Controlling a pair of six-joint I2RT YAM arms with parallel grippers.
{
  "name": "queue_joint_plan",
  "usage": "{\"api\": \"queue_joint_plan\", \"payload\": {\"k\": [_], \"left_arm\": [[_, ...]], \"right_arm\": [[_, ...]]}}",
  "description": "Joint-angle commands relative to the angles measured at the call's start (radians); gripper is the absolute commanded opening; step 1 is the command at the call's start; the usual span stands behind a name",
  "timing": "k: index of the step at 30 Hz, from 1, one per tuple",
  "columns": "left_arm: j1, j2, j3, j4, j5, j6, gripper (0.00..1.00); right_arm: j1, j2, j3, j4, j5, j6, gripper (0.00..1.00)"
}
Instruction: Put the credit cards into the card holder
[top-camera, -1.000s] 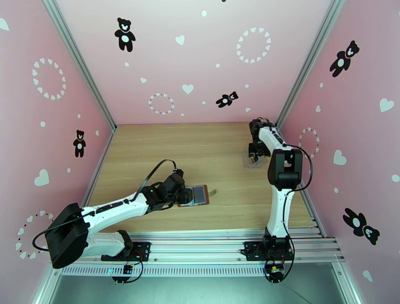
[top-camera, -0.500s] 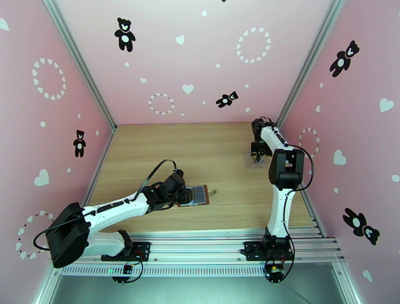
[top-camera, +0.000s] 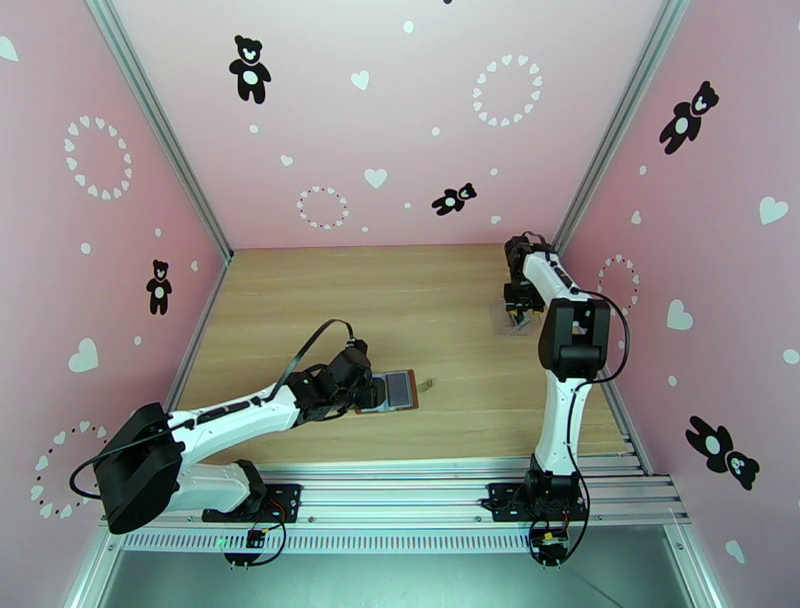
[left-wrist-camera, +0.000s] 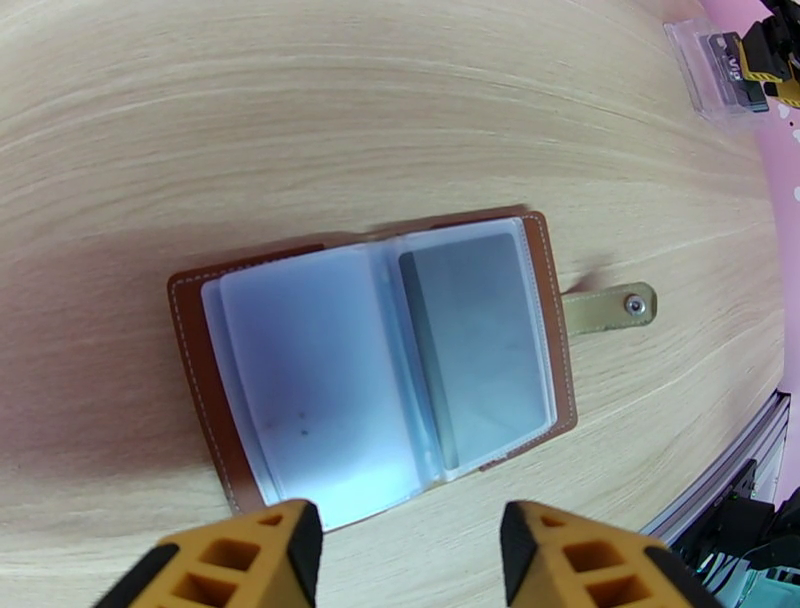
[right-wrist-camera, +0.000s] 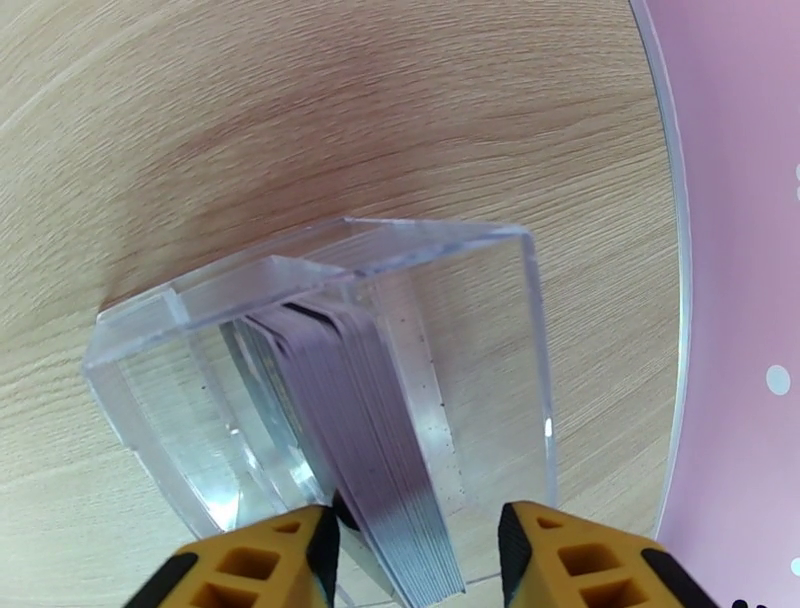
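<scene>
The brown card holder lies open on the table, its snap tab pointing right. A dark card sits in its right see-through pocket; the left pocket looks pale. My left gripper hovers open at the holder's near edge with nothing between its fingers. At the far right, a stack of credit cards stands on edge inside a clear plastic case. My right gripper straddles that stack, open, with its left finger close against the cards and a gap on the right.
The clear case stands close to the right pink wall, beside the right arm's forearm. Bare wooden table spreads between the case and the holder. A metal rail runs along the near edge.
The right gripper's fingers have drawn closer together around the card stack. The left arm and the card holder have not moved.
</scene>
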Motion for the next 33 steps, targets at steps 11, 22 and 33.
{"api": "queue_joint_plan", "payload": {"k": [11,22,33], "left_arm": [[-0.001,0.012,0.003,0.010,0.001,-0.004,0.53],[-0.002,0.014,-0.003,0.020,0.003,-0.007,0.52],[-0.001,0.016,-0.019,0.035,0.003,-0.008,0.53]], "right_arm": [[-0.005,-0.053,0.020,0.004,0.016,0.010,0.23],[-0.004,-0.081,-0.022,0.055,-0.022,0.016,0.09],[0.006,-0.088,-0.045,0.071,-0.033,0.014,0.05]]}}
